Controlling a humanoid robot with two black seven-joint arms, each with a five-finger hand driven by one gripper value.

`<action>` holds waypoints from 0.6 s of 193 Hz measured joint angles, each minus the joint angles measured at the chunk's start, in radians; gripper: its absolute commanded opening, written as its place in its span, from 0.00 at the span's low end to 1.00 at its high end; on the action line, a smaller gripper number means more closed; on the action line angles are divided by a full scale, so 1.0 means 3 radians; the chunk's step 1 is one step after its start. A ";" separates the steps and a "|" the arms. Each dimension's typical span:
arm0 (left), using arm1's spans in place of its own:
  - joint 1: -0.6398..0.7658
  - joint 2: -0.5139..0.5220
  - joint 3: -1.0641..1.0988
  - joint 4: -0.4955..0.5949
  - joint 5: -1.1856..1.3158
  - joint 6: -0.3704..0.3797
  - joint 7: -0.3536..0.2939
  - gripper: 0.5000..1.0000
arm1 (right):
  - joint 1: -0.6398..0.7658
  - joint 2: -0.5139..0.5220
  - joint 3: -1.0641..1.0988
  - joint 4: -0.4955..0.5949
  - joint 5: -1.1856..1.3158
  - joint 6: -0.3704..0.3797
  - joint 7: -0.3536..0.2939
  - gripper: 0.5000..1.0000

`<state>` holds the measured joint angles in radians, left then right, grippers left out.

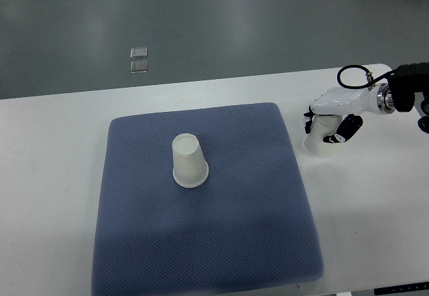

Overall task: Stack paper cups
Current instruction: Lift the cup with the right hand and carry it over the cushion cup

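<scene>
One white paper cup (188, 161) stands upside down near the middle of the blue-grey mat (208, 242). A second white paper cup (322, 138) is held upside down above the white table just right of the mat's right edge. My right hand (330, 126) comes in from the right edge and has its fingers wrapped around this second cup, thumb on the right side, other fingers on the left. The left arm does not show.
The white table (53, 142) carries the mat, with bare table on both sides. Grey floor lies beyond the far edge, with two small square metal plates (139, 59) set in it.
</scene>
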<state>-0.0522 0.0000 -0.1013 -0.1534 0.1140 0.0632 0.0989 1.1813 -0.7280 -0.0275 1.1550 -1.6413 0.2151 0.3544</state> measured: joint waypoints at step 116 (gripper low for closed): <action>0.0000 0.0000 0.0000 0.0000 0.0000 0.0000 0.0000 1.00 | 0.1043 0.0634 0.0010 0.0170 0.0231 0.0608 -0.0002 0.19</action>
<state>-0.0522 0.0000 -0.1013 -0.1534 0.1140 0.0632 0.0991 1.4942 -0.5378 -0.0246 1.2059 -1.5719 0.3975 0.3538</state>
